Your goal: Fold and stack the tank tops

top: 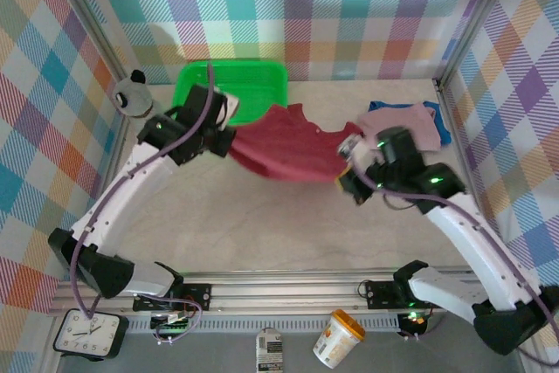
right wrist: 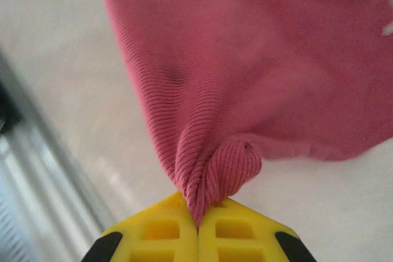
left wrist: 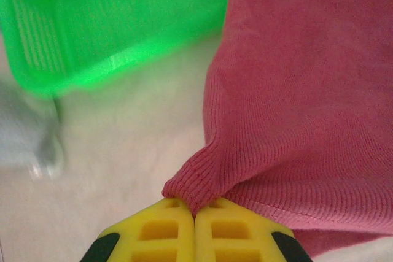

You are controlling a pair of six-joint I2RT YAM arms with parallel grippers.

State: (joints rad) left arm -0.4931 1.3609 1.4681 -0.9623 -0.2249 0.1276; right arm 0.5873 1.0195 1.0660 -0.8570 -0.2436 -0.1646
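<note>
Ribbed knit, wine-coloured: the dark red top (top: 284,146) hangs stretched between both arms over the middle of the table (top: 262,224), just in front of the green basket (top: 231,85).

Left gripper (left wrist: 195,213): yellow jaws pressed fully together, pinching a bunched corner of the hem. Right gripper (right wrist: 198,225): jaws likewise closed tight, on a gathered fold of the opposite edge.

Step in hand, as I read it: spreading. The top is held up by two points and looks ready to be laid flat for folding. No fold made yet. The cloth sags in the middle, and creases run out from each pinch. Cannot tell whether its lower edge touches the table.

Next move calls for both arms to lower together with the span taut, so the cloth lands flat on open table before either lets go. An uneven descent would likely leave a wrinkle or a twisted strap.

Mauve-pink top (top: 402,124) lies folded at the far right of the table. It rests over the blue top (top: 443,131), which shows as a sliver past its right edge. Both are folded, and a stack is begun.
</note>
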